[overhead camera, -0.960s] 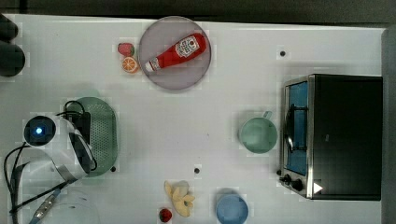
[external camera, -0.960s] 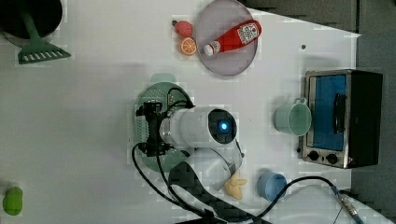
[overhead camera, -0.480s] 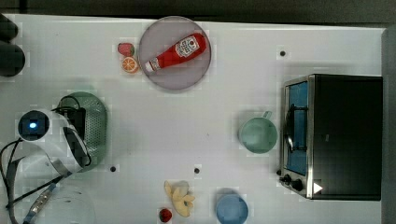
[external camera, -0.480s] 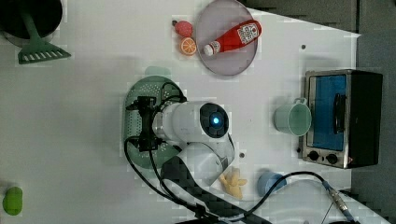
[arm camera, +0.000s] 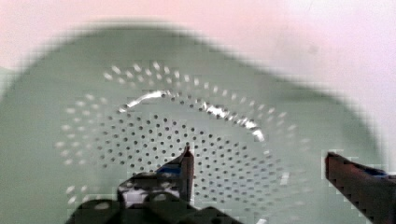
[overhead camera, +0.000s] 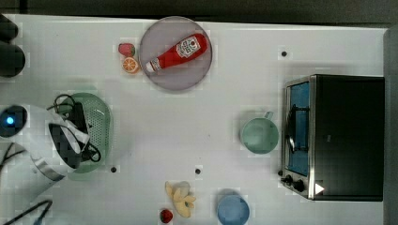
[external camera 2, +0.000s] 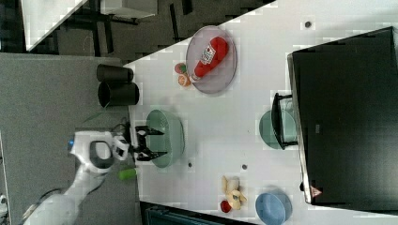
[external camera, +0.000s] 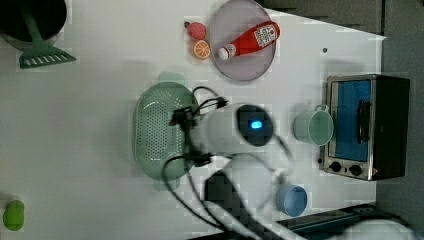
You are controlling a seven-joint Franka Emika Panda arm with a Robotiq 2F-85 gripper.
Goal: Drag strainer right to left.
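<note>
The strainer (overhead camera: 96, 129) is a pale mint-green oval colander with small holes, lying near the top view's left edge. It also shows in the left view (external camera: 157, 132) and the right view (external camera 2: 169, 136). My gripper (external camera 2: 151, 143) hangs over it, open, with nothing between its fingers. In the wrist view the gripper (arm camera: 261, 165) has both black fingertips (arm camera: 187, 161) spread wide above the strainer's (arm camera: 187, 107) perforated inside. I cannot tell whether a fingertip touches it. In the top view the arm and cables cover the strainer's left half.
A grey plate (overhead camera: 159, 79) carrying a ketchup bottle (overhead camera: 176, 52) stands at the back, with an orange half (overhead camera: 130, 64) and a strawberry (overhead camera: 126, 48) beside it. A mint cup (overhead camera: 259, 135) and a toaster oven (overhead camera: 335, 136) stand at the top view's right. A blue bowl (overhead camera: 233, 209) is near the front edge.
The strainer slid a little toward the top view's left early in the second, then stayed put. The arm body kept shifting over it. The fingers stayed spread.
</note>
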